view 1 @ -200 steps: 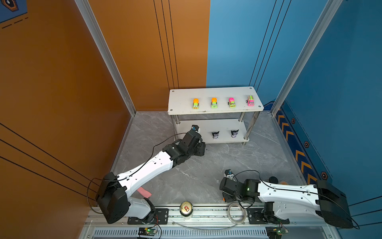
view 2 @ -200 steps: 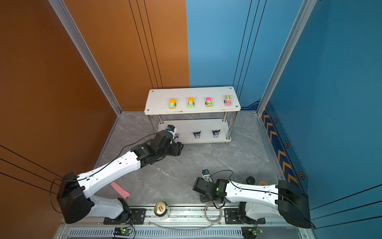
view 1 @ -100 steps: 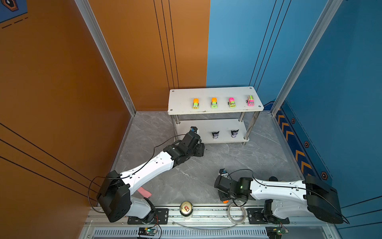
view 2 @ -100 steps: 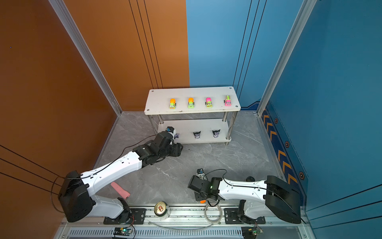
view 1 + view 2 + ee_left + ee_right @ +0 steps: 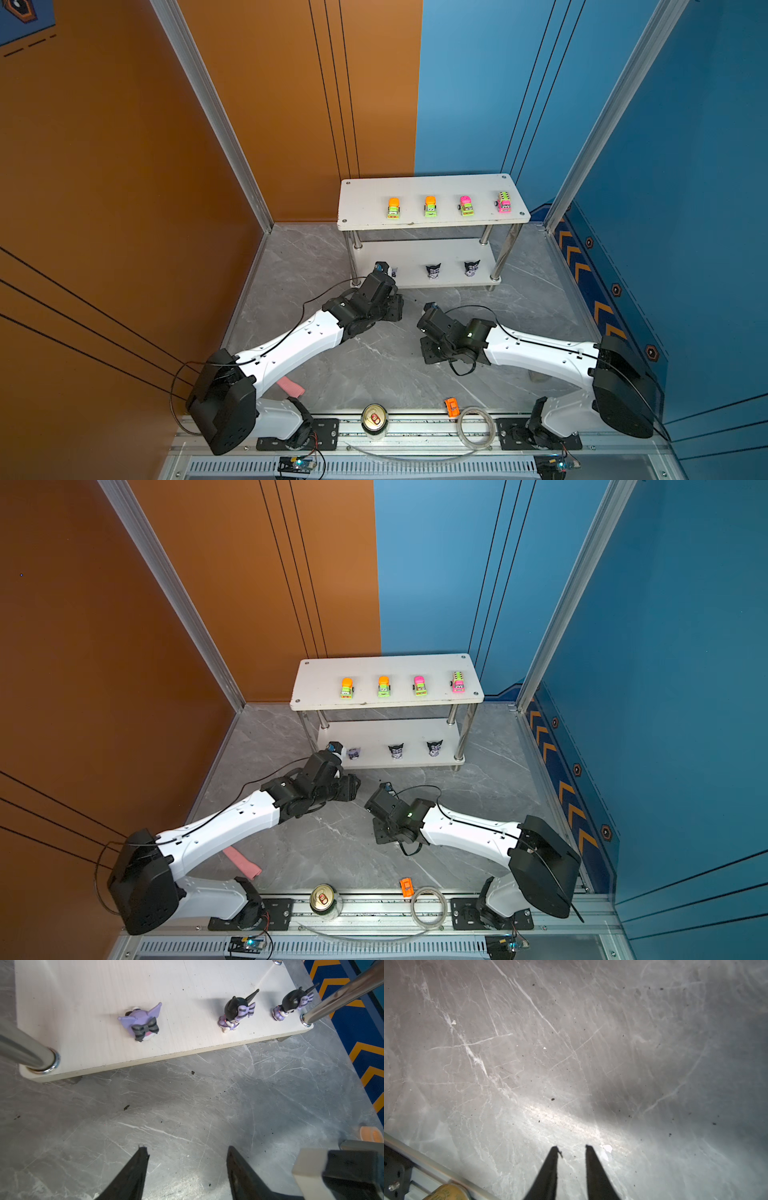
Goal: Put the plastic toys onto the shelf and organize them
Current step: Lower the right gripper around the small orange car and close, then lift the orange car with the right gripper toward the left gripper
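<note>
Hovering low over the grey bench, the left fingers are spread wide with nothing between them, aimed at the front edge of the shelf at its lower tier. Just ahead of them sits the purple figurine. It looks slumped over rather than standing, though I can't be sure from this angle. Farther ahead and off to their right, two black-headed figurines stand upright near that same edge. Up on the top tier, four neon cars sit in a tidy row. That shelf is nearly stocked!

Across to the right fingers: a narrow gap between them, pinching nothing, bare bench beneath. The straggler is the orange car, lying on the bench well behind those fingers, back toward the arm's base and just beside the clear tape ring.

My read is that fetching this last car is the step in hand. The next move calls for the right arm to swing back, spread wider and come down astride the car without snagging the ring. Then it carries the car up to the bare stretch of the top tier. The left fingers may need to stand the purple figurine up.
</note>
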`<state>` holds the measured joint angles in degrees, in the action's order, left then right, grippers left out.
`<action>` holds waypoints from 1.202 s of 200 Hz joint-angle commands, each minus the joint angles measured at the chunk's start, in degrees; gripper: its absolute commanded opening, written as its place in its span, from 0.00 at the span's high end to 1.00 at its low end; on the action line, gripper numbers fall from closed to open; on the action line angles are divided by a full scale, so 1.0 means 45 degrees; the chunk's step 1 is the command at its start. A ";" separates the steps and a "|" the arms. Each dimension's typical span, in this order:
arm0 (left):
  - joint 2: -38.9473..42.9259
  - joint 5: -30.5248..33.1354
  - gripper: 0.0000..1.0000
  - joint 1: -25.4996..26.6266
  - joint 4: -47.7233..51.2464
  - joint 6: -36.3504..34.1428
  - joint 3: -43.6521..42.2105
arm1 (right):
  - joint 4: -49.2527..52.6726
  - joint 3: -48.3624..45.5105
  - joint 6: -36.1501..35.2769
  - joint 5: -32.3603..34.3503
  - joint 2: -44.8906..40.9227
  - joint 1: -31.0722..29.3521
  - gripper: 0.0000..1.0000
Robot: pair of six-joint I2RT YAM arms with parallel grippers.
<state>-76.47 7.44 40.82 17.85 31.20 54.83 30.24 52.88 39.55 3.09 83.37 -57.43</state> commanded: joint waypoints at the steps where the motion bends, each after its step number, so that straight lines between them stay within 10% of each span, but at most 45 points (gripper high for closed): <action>1: 0.0606 0.0106 0.38 -0.0329 0.0447 0.0054 -0.0376 | 0.2469 0.0011 -0.0786 0.0222 -0.0443 -0.0427 0.53; 68: 0.0730 -0.0415 0.37 -0.1180 -0.0054 0.0155 -0.0662 | 0.3524 -0.3236 0.2691 -0.0749 -0.3331 -0.3232 0.37; 136: 0.0000 -0.0913 0.38 -0.0953 -0.0352 0.0537 -0.0518 | 0.2213 -0.2786 0.2259 -0.0726 -0.1133 -0.4151 0.40; 240: -0.0170 -0.0865 0.37 -0.0915 -0.0479 0.0630 -0.0564 | 0.1876 -0.1837 0.0519 -0.0934 -0.1743 -0.1815 0.70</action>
<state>-76.51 4.38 36.12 16.86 33.54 51.88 39.44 40.14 46.78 -0.16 76.18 -69.36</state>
